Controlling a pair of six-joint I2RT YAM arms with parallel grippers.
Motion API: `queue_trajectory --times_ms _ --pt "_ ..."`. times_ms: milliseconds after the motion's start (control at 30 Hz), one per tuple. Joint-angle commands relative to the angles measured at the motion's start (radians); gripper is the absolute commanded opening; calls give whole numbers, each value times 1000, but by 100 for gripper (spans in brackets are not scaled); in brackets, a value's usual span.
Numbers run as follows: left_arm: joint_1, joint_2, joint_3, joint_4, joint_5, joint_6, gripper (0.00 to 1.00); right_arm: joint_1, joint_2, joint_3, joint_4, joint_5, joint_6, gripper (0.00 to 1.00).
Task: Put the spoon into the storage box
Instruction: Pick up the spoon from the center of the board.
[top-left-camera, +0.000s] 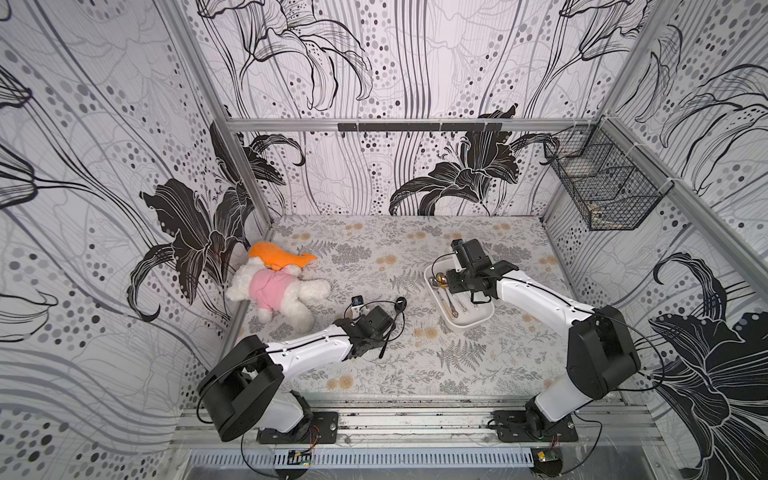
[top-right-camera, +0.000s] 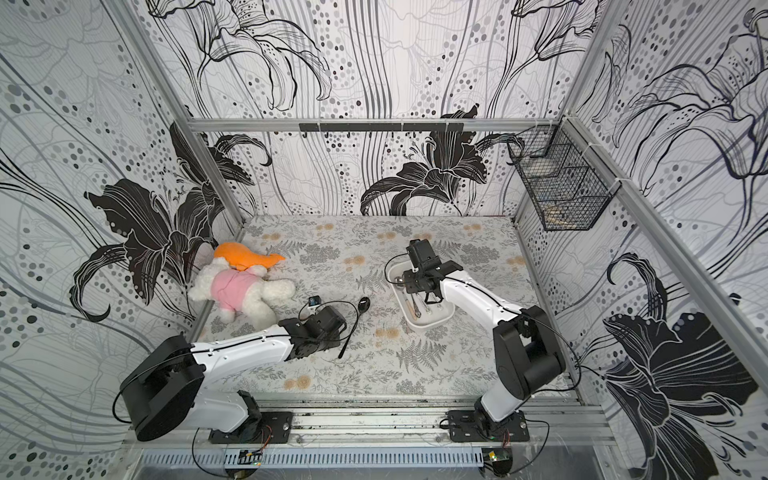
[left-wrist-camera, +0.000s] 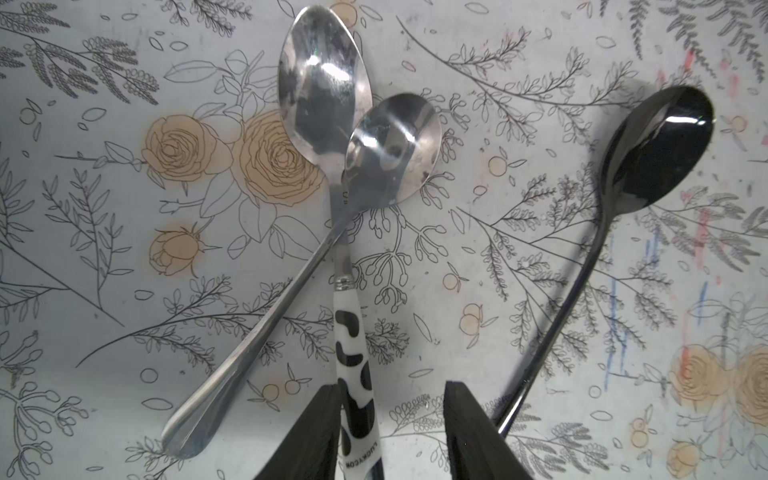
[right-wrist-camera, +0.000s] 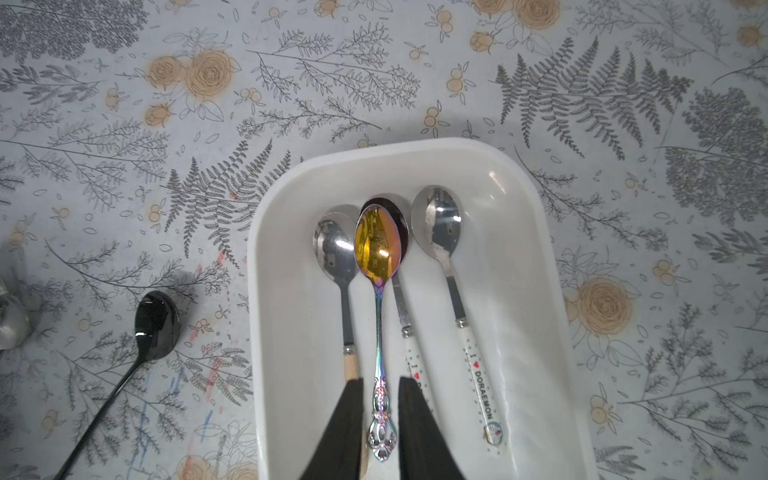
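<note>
The spoon with the gold-tinted bowl (right-wrist-camera: 377, 245) is found lying in the storage box (right-wrist-camera: 395, 151), its bowl rested on a darker spoon (right-wrist-camera: 400, 307) and flanked by a wooden-handled spoon (right-wrist-camera: 332, 245) and a Doraemon-lettered spoon (right-wrist-camera: 436, 220), so four spoons are counted as stored. The right hand (right-wrist-camera: 380, 386) is held low over the box, its fingers parted just beside the ornate handle with a sliver of gap seen on each side; that spoon is judged released. On the counter (left-wrist-camera: 124, 291) three spoons are not yet stored: a cow-patterned spoon (left-wrist-camera: 353, 353) and a plain steel spoon (left-wrist-camera: 245, 357), which are crossed, and a black spoon (left-wrist-camera: 660, 149) set just beside them. The left hand (left-wrist-camera: 390, 388) is lowered open around the cow-patterned handle, which is seen just beside one finger and well clear of the other, so nothing is grasped. The task is judged a little over half done; three pick-ups and placements are left.
</note>
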Motion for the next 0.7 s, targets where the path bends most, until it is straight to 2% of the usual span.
queue_trajectory --times_ms 0,167,367,667 --pt "-3 -1 18 -22 -55 10 47 0 -8 -14 24 -14 22 20" --pt "25 -11 18 -22 -50 50 46 0 -7 -19 29 -15 24 20" --pt "137 -24 -14 19 -16 92 46 0 -2 -21 33 -23 27 20" --pt "168 6 -38 33 10 115 46 -1 4 -24 35 -22 27 20"
